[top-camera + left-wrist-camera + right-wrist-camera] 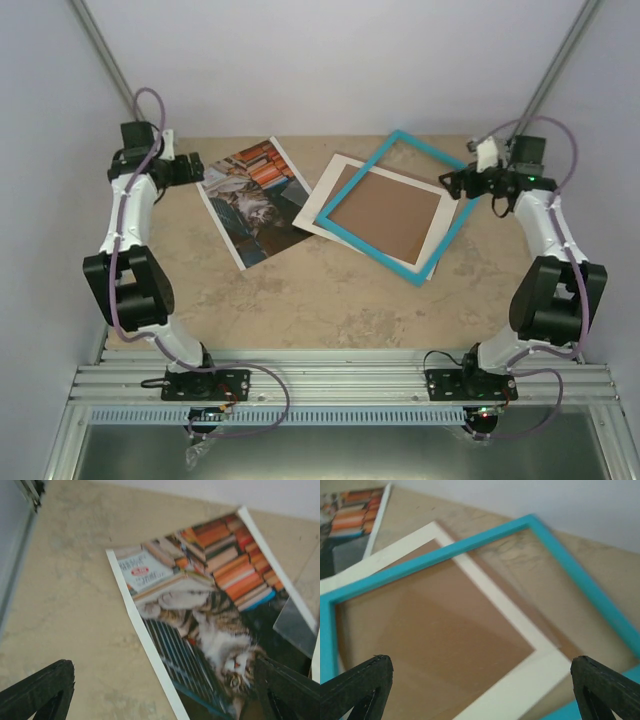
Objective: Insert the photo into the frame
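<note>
- The tabletop (pixel 330 305) is a beige, mottled, stone-look surface. Pale grey walls close it in on three sides.
- Two slanted metal struts (pixel 100 45) run up the far corners, and a ribbed aluminium rail (pixel 340 385) at 6 o'clock carries both arm bases.
- The white-bordered colour print of a tabby cat among orange-red books (pixel 255 200) lies flat and skewed at about 11 o'clock on the table, outside the frame.
- The thin rectangular turquoise frame (pixel 370 247) lies flat at about 1 o'clock, turned like a diamond. It rests on a white mat board (pixel 322 188), and a plain brown backing board (pixel 385 212) shows through the middle.
- The left gripper (pixel 192 168) hovers at the print's 9 o'clock edge, jaws spread wide with nothing between them.
- The right gripper (pixel 455 182) hovers at the frame's 3 o'clock corner, equally wide apart and empty.
- Only the left wrist view shows the print's detail: the cat's face near the right-hand black finger (pixel 285 690), and the corner of a clear sheet (pixel 297 627) lying over the print's edge.
- Only the right wrist view shows the sheen of a pane inside the turquoise rails, with the mat's cut-out beneath.
- From above, the print's 3 o'clock corner meets the mat. I cannot tell whether it touches or tucks under.
</note>
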### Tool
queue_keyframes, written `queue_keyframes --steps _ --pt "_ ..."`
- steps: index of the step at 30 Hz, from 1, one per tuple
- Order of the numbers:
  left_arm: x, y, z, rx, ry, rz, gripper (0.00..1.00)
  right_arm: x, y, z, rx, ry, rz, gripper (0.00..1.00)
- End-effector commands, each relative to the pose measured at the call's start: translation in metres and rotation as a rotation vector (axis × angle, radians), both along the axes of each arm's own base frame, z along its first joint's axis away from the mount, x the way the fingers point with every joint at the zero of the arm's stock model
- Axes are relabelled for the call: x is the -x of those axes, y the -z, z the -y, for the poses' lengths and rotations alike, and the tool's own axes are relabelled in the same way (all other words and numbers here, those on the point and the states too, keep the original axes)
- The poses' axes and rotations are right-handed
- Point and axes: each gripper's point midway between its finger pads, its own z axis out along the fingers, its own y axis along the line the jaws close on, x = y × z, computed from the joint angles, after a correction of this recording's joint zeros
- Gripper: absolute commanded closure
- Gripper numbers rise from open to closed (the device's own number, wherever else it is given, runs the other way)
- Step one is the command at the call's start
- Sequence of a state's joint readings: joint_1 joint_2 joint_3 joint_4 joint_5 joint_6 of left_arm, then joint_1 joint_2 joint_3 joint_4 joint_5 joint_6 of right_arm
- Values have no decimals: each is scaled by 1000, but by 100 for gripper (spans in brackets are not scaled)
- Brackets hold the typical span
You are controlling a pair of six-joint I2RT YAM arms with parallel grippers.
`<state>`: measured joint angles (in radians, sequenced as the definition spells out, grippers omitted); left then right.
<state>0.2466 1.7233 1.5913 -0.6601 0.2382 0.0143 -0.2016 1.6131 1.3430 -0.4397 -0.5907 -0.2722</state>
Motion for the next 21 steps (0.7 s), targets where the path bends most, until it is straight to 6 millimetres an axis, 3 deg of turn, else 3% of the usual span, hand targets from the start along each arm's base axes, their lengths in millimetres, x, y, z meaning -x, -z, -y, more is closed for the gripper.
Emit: queue_keyframes --steps 1,6,14,21 --pt "24 2 15 -66 13 -20 1 16 17 -44 129 -132 -4 2" --pt "51 12 35 -94 58 -42 1 34 48 -110 182 -350 -90 2" --pt "86 8 44 -145 70 -23 1 66 92 -198 301 -598 -171 2" --pt "96 4 49 -146 91 -6 0 86 140 -242 374 -699 -273 10"
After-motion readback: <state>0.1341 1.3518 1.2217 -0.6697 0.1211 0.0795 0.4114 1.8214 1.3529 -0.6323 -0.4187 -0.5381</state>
